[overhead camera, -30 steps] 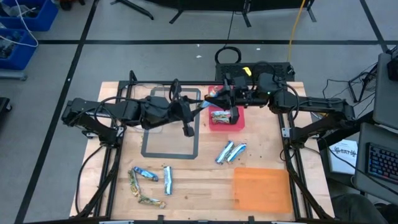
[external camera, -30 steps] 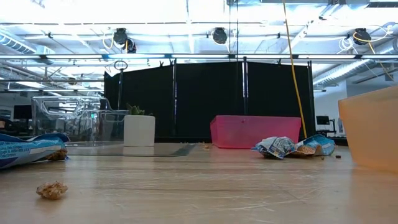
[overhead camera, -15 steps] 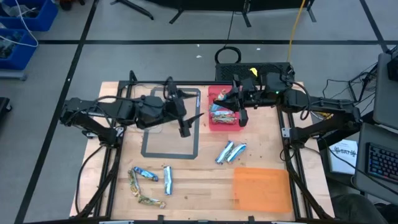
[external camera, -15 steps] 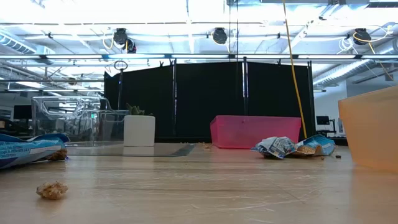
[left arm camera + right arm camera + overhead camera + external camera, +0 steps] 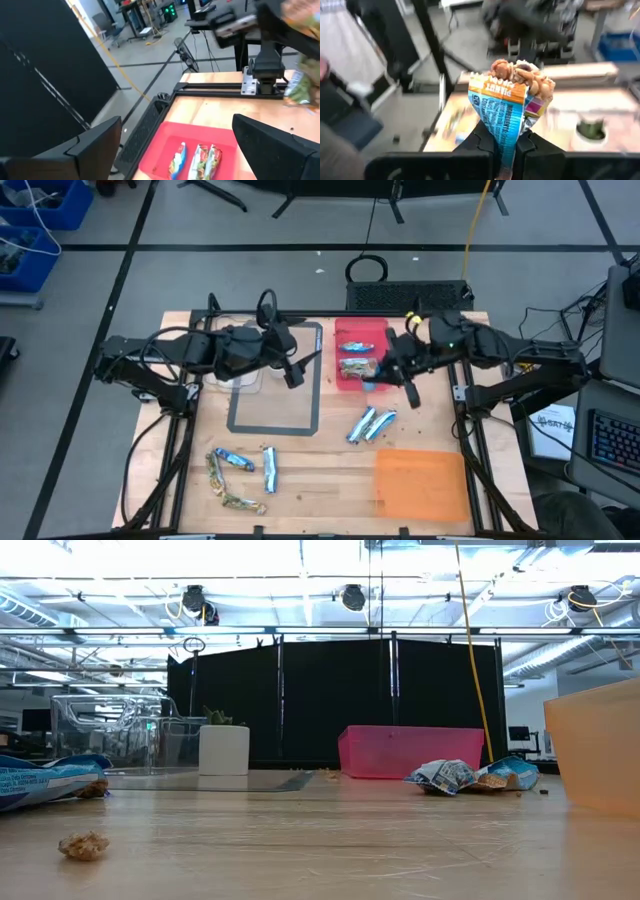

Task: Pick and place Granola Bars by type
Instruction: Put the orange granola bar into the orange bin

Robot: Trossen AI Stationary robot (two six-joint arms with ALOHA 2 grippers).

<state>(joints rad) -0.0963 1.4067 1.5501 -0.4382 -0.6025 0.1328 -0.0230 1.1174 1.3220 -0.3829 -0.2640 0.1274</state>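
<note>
The right gripper [image 5: 504,145] is pinching its dark fingers tight on a crinkled blue-and-orange foil granola bar [image 5: 509,107], holding it beside the glossy pink plastic bin [image 5: 379,378], where three shiny wrapped bars [image 5: 197,161] are lying side by side. The left gripper [image 5: 304,368] is hovering over the flat grey rectangular tray [image 5: 272,423] with its fingers spread wide and nothing between them. More foil bars are lying on the pale wooden table [image 5: 320,480], two blue-silver ones [image 5: 370,422] near a translucent orange bin [image 5: 420,482] and a mixed cluster [image 5: 240,477] at the front left.
</note>
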